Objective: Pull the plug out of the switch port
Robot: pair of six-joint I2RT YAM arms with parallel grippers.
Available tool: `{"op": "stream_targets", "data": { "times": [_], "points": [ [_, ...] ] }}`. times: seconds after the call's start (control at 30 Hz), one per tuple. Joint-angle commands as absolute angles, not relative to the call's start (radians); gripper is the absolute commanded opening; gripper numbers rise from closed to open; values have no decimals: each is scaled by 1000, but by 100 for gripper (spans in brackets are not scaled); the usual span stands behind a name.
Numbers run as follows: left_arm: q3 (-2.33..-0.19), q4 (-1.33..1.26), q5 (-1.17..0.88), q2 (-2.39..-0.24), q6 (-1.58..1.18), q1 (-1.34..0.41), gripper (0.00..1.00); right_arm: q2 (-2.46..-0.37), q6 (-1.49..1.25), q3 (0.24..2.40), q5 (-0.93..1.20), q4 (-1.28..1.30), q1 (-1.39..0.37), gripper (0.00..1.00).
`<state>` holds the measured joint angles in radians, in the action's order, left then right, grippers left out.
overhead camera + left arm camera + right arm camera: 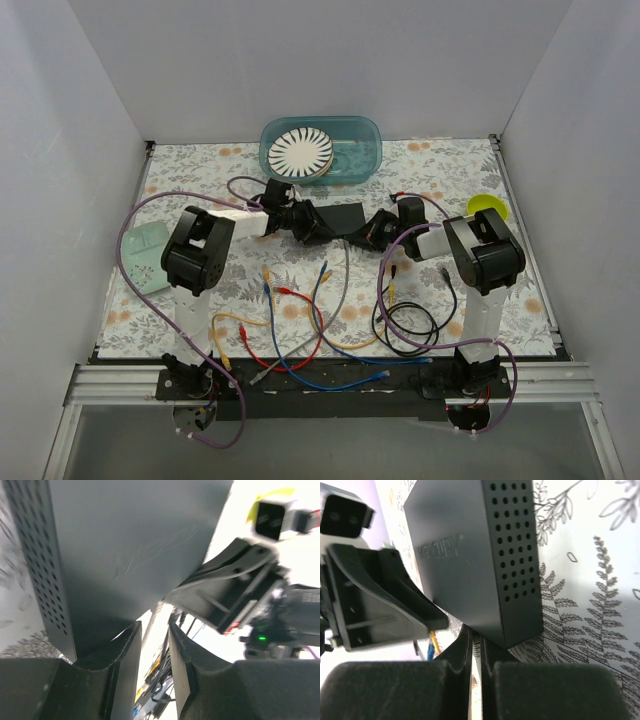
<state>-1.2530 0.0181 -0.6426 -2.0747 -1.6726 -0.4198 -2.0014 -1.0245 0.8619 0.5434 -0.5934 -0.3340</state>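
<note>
The switch (345, 217) is a flat dark grey box lying mid-table between my two grippers. It fills the upper left of the left wrist view (130, 545) and shows its perforated side in the right wrist view (470, 560). My left gripper (306, 222) is at the switch's left end. Its jaws (154, 627) stand apart with nothing between them, one finger (125, 660) against the box's corner. My right gripper (376, 232) is at the near right edge of the switch. Its jaws (476, 630) are closed on the grey ribbed plug (476, 646) of a grey cable (345, 270).
A teal tub (362, 150) holding a striped plate stands at the back. A yellow-green bowl (487, 208) sits at the right and a pale green block (145, 255) at the left. Loose coloured patch cables (290, 325) and a black cable coil (405, 325) lie in front.
</note>
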Motion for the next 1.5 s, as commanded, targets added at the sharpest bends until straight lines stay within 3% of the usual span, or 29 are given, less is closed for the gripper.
{"op": "stream_targets", "data": {
  "times": [0.0, 0.4, 0.6, 0.7, 0.77, 0.8, 0.93, 1.1, 1.2, 1.37, 1.47],
  "points": [
    [-1216, 54, -624, -2058, -1680, -486, 29, -1997, -882, 842, 544, -419, -339, 1],
    [-1305, 75, -463, -2146, -1746, -477, 28, -1864, -787, 718, 549, -328, -374, 1],
    [-1218, 68, -414, -1961, -1720, -431, 29, -1622, -652, 739, 254, -7, -374, 1],
    [-1164, 66, -397, -1853, -1704, -397, 31, -1548, -620, 744, 222, 44, -373, 3],
    [-1140, 69, -390, -1803, -1701, -376, 33, -1537, -601, 779, 238, 52, -373, 19],
    [-1134, 69, -385, -1758, -1698, -371, 34, -1517, -595, 796, 230, 55, -377, 32],
    [-1141, 118, -345, -1678, -1695, -354, 36, -1500, -554, 922, 149, 127, -383, 44],
    [-1192, 299, -295, -1698, -1672, -353, 35, -1555, -544, 1045, 117, 232, -387, 43],
    [-1178, 415, -226, -1666, -1666, -353, 35, -1546, -546, 1061, 133, 244, -385, 38],
    [-1117, 578, 17, -1499, -1667, -353, 36, -1474, -506, 1077, 167, 258, -442, 34],
    [-1063, 546, -82, -1451, -1605, -363, 34, -1411, -471, 1072, 69, 325, -495, 34]
  ]
}}
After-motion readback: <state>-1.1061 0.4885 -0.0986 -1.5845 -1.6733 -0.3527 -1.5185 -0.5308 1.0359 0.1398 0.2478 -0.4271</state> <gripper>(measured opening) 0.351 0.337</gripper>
